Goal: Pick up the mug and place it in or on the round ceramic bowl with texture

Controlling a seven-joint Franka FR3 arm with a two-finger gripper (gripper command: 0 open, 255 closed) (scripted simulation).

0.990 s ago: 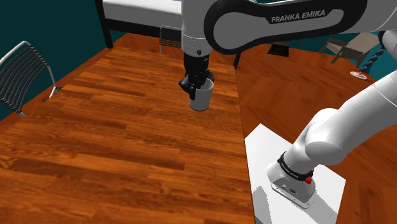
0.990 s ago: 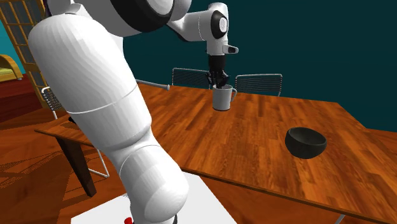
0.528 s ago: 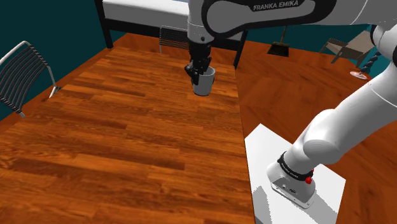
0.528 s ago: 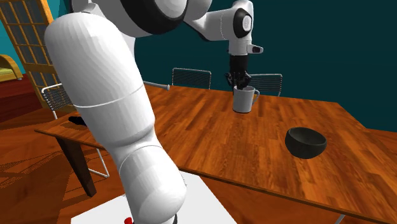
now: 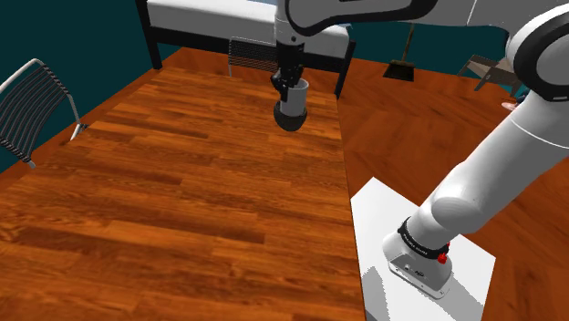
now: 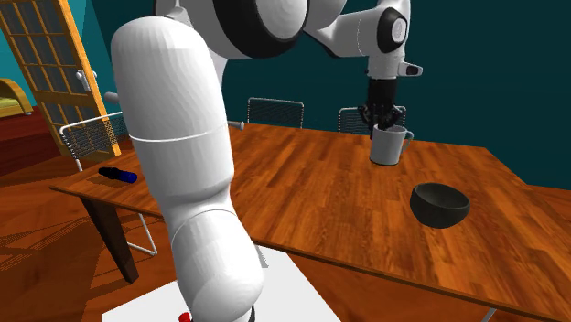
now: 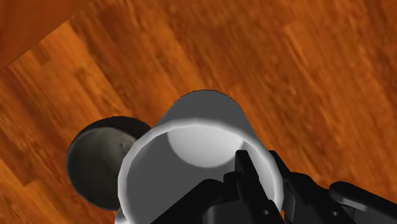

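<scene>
Your gripper (image 6: 384, 117) clamps the upright pale mug (image 6: 388, 146) by its rim; the dark bowl (image 6: 440, 203) sits lower, offset toward the table's (image 6: 302, 192) stand-side edge.

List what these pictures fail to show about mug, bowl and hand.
Shoulder view: plain grey mug covers part of the dark round bowl.
Wrist view: the mug hides part of the bowl; the black hand is cut by the edge.
Second exterior view: bowl's texture too faint.

Arm (image 5: 488, 178) stretched far & up-left in shoulder view, wrist vert., gripper (image 5: 290, 80) pointing straight down; fingers (image 7: 249, 175) pinch mug (image 5: 294, 97) rim, one inside, one outside.
</scene>
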